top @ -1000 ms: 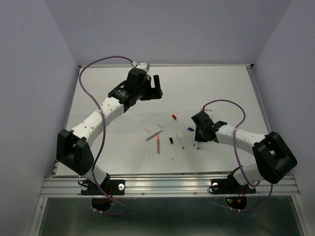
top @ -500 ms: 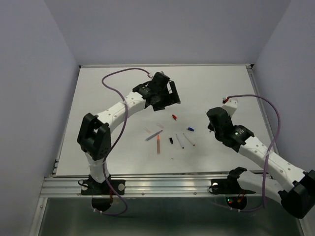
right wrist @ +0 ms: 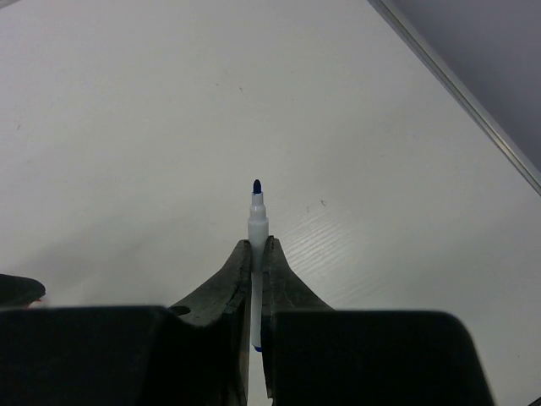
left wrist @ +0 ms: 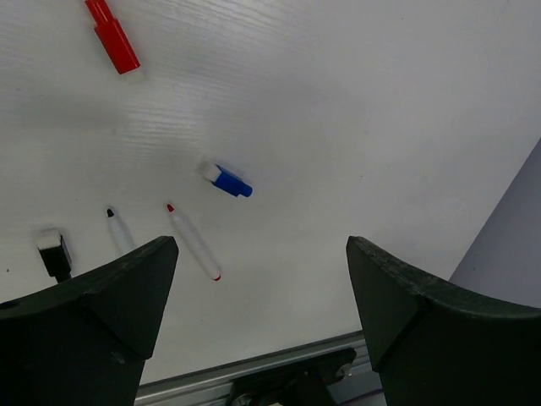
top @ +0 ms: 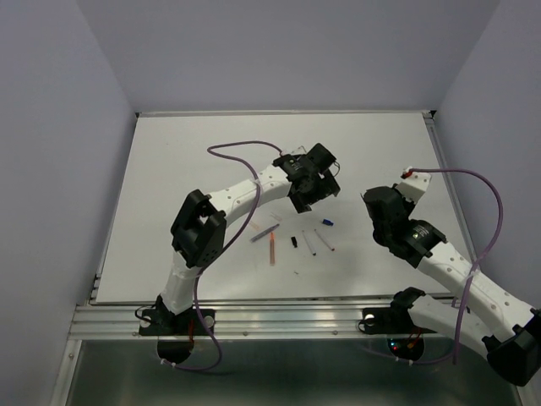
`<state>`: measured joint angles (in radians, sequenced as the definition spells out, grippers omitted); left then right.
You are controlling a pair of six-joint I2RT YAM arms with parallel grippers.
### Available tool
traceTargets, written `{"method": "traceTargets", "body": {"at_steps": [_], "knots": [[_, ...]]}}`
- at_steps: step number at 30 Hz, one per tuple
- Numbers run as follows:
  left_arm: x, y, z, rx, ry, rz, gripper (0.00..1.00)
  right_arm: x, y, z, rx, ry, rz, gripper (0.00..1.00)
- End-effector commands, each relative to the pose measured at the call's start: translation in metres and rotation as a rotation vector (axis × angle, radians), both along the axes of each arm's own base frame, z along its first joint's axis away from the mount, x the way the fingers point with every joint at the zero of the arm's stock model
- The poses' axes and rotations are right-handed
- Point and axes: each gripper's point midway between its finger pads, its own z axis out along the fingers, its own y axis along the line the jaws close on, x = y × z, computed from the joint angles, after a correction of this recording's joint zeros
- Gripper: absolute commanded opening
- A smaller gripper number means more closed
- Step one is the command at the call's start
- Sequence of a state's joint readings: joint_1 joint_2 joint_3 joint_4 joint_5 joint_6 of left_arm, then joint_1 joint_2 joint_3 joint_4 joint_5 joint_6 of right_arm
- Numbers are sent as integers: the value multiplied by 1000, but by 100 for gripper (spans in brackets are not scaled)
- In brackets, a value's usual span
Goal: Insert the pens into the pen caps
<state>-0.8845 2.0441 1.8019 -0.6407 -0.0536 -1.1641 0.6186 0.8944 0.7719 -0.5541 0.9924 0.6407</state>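
On the white table (top: 169,169), a grey pen (top: 264,233) and an orange pen (top: 271,249) are seen lying loose. The left gripper (left wrist: 260,249) is spread wide above the blue cap (left wrist: 228,181). A blue-tipped pen (right wrist: 257,222) is clamped in the right gripper (right wrist: 256,254).

In the left wrist view the red cap (left wrist: 112,38) is cut off by the top edge. The black cap (left wrist: 52,251) is partly hidden behind a finger of the left gripper (left wrist: 260,254), whose fingers are clipped by the bottom edge. In the right wrist view most of the blue-tipped pen (right wrist: 257,216) is visible beyond and between the pressed-together fingers of the right gripper (right wrist: 256,245). In the top view the pens (top: 309,244) are too small for tip colours to be told, and the right arm (top: 456,271) is clipped by the right edge.
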Motion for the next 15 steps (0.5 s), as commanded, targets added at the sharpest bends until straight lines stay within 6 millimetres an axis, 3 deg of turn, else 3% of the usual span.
{"method": "traceTargets", "body": {"at_steps": [1, 9, 15], "knots": [[4, 6, 16, -17, -2, 159, 93, 0, -10, 13, -27, -46, -61, 1], [-6, -20, -17, -27, 97, 150, 91, -1, -12, 13, -35, -48, -69, 1], [-8, -29, -38, -19, 140, 163, 80, 0, -11, 7, -48, -27, -68, 1]]}}
